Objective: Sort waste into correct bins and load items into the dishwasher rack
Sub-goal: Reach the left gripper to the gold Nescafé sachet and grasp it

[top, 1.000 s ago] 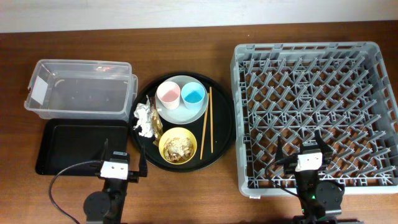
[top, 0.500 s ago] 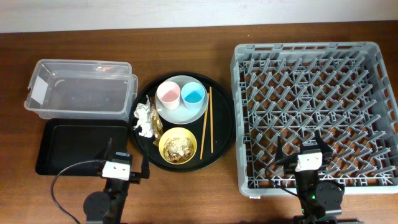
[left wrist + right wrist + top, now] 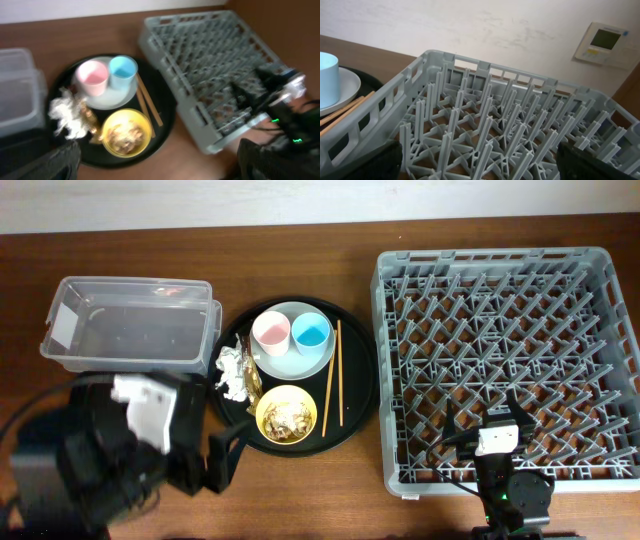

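Observation:
On the round black tray (image 3: 355, 395) sit a pink cup (image 3: 270, 332) and a blue cup (image 3: 311, 333) on a grey plate (image 3: 300, 363), wooden chopsticks (image 3: 332, 375), and a yellow bowl (image 3: 263, 408) holding beige scraps (image 3: 287, 416). White tissue (image 3: 230, 370) and a gold wrapper (image 3: 252, 387) lie at its left. My left gripper (image 3: 215, 465) is open and empty, raised near the tray's front left; its arm hides the shallow black tray. My right gripper (image 3: 481, 412) is open and empty over the grey rack (image 3: 490, 257). The clear tub (image 3: 130, 283) stands empty.
The left wrist view shows the pink cup (image 3: 93, 77), bowl (image 3: 125, 132), tissue (image 3: 65, 112), rack (image 3: 210, 55) and the right arm's gripper. The right wrist view shows rack pegs (image 3: 485, 125) and the blue cup (image 3: 327, 72). A wall runs behind the table.
My left arm has lifted up and turned, now blurred and large in the overhead view, covering the shallow black tray. The right arm has not moved.

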